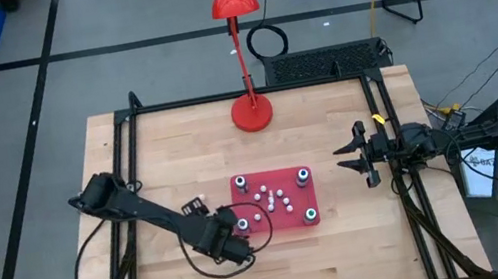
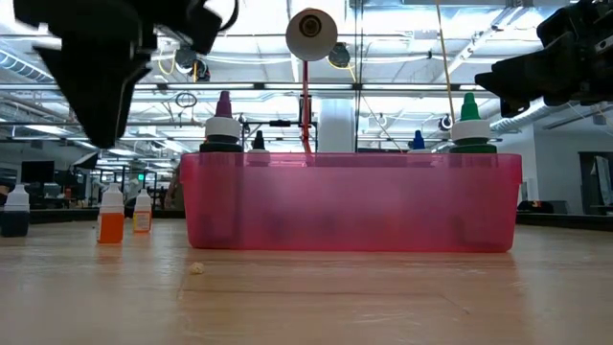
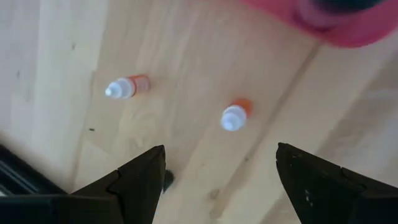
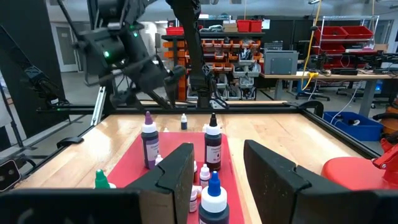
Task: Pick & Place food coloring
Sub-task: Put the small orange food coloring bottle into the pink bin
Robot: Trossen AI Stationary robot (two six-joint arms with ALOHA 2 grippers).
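Orange-filled dropper bottles (image 3: 234,116) stand on the bare wood just left of the red tray (image 1: 296,225), where most of the food coloring already sits, and the left gripper (image 3: 214,180) hangs above them with its jaws wide apart. This looks like the reach before a pick: it needs to drop straight down and close on one bottle. Right gripper (image 1: 351,157) waits open at the table's right edge.
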